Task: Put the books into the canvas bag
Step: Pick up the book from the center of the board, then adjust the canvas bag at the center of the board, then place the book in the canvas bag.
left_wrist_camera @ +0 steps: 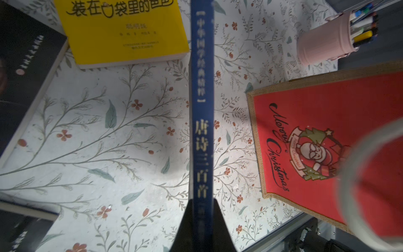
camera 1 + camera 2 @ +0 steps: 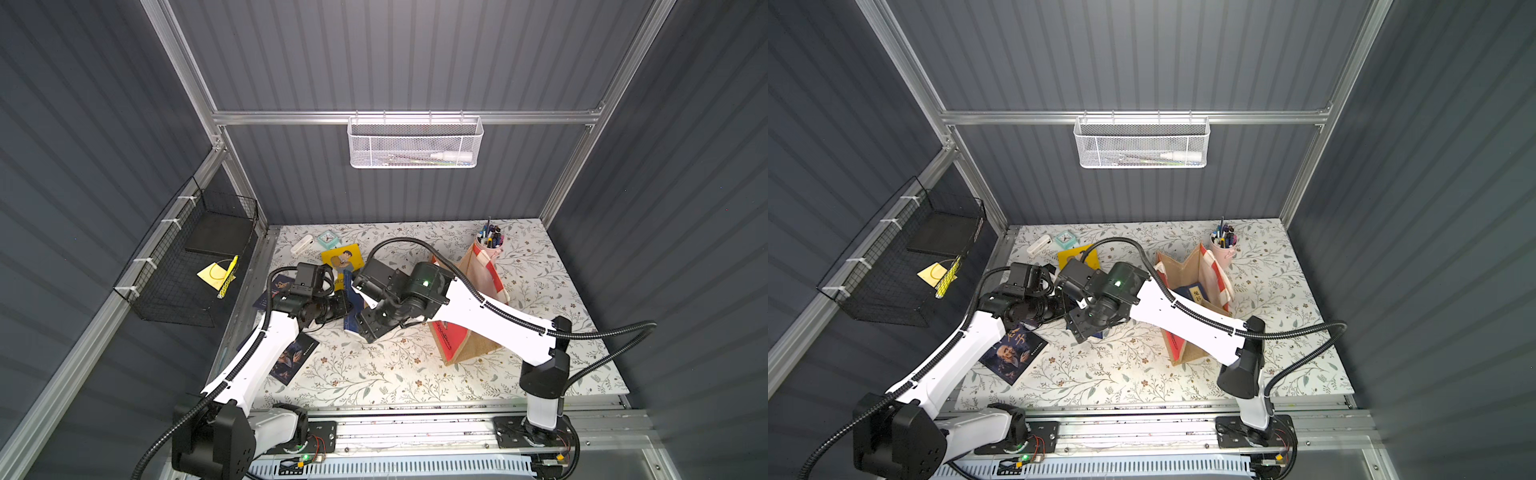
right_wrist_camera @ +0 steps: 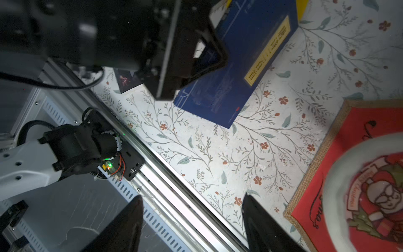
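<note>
My left gripper (image 1: pixel 201 203) is shut on a blue book (image 1: pixel 201 109), which it holds on edge above the table, spine towards its camera. The right wrist view shows that book's cover with a yellow label (image 3: pixel 239 65). My right gripper (image 3: pixel 192 200) is open and empty, just right of the held book (image 2: pixel 352 307). The canvas bag (image 2: pixel 1183 266) stands to the right with a blue book (image 2: pixel 1196 293) inside. A yellow book (image 2: pixel 343 259) lies behind the grippers. A dark book with an old man's face (image 2: pixel 1013 353) lies front left, and another dark book (image 2: pixel 274 291) is partly under my left arm.
A pink pen cup (image 2: pixel 490 245) stands behind the bag. A small clock (image 2: pixel 328 237) and a white object (image 2: pixel 301 244) lie at the back left. The bag's white handle (image 3: pixel 335 174) hangs close to my right wrist camera. A black wire basket (image 2: pixel 187 266) hangs on the left wall.
</note>
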Robot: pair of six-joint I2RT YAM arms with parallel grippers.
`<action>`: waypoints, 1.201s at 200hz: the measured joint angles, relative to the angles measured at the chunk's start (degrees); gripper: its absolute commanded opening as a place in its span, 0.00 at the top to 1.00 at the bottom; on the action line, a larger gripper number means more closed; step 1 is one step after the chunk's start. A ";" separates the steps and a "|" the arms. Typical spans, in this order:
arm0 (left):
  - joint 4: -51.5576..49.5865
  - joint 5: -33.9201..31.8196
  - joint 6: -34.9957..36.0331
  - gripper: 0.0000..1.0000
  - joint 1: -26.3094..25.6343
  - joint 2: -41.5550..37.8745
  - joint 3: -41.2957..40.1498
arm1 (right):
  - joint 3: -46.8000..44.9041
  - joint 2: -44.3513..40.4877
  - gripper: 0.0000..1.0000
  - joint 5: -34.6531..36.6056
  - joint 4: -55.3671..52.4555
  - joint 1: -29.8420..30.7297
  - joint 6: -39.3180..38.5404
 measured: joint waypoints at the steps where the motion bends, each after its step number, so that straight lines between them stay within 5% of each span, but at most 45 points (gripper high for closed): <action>1: -0.13 -0.15 0.02 1.00 0.00 0.00 0.02 | 0.26 0.00 0.26 -0.04 -0.09 0.09 -0.02; 55: -3.78 -4.00 0.72 1.00 0.00 -2.01 6.05 | 4.07 -9.68 0.23 0.55 -3.37 0.31 -1.07; 84: -3.32 -3.54 -1.77 1.00 -1.03 -5.07 10.75 | 2.05 -15.04 0.20 4.11 -8.48 -8.46 0.15; 107: -2.19 -3.50 -3.87 1.00 -2.34 -6.62 12.59 | -4.81 -19.63 0.14 9.55 -11.69 -16.85 1.05; 143: -1.77 -3.28 -5.29 1.00 -2.64 -5.16 13.42 | -21.44 -27.02 0.15 10.16 -10.54 -19.41 1.11; 181: -1.79 -2.93 -4.79 1.00 -2.64 -1.77 14.49 | -33.94 -26.29 0.34 3.98 -3.58 -20.39 2.64; 213: -2.34 -2.95 -3.69 1.00 -2.64 -1.66 14.51 | -32.70 -21.18 0.80 0.20 0.37 -19.39 3.50; 240: -4.11 -3.52 -2.82 1.00 -2.64 -1.77 15.76 | -27.43 -17.33 0.82 -1.42 3.39 -16.48 4.31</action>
